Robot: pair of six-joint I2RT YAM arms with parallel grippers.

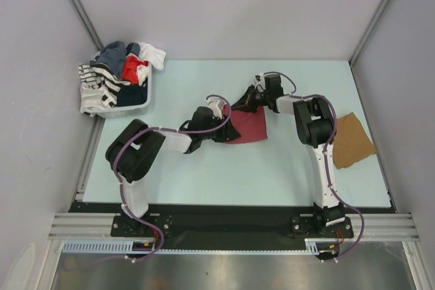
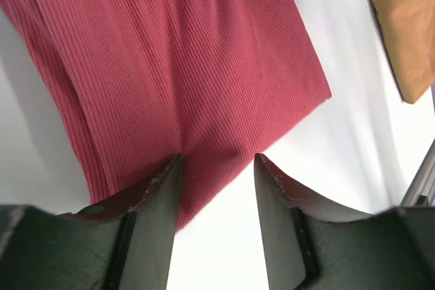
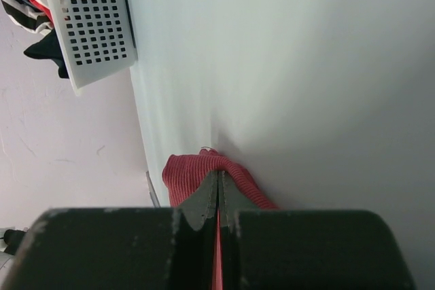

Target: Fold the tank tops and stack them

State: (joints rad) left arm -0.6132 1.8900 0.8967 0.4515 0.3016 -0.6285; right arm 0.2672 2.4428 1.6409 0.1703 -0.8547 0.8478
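1. My right gripper (image 3: 217, 174) is clenched on a bunched fold of the maroon tank top (image 1: 248, 127), which lies mid-table (image 1: 204, 174).
2. My left gripper (image 2: 217, 157) stands parted astride that top's edge, pinching nothing.
3. The tan tank top (image 1: 352, 139) lies at the table's right edge.

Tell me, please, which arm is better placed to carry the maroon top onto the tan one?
Probably right: right gripper is shut on the maroon top, with the tan top on its side; left gripper only straddles a corner.
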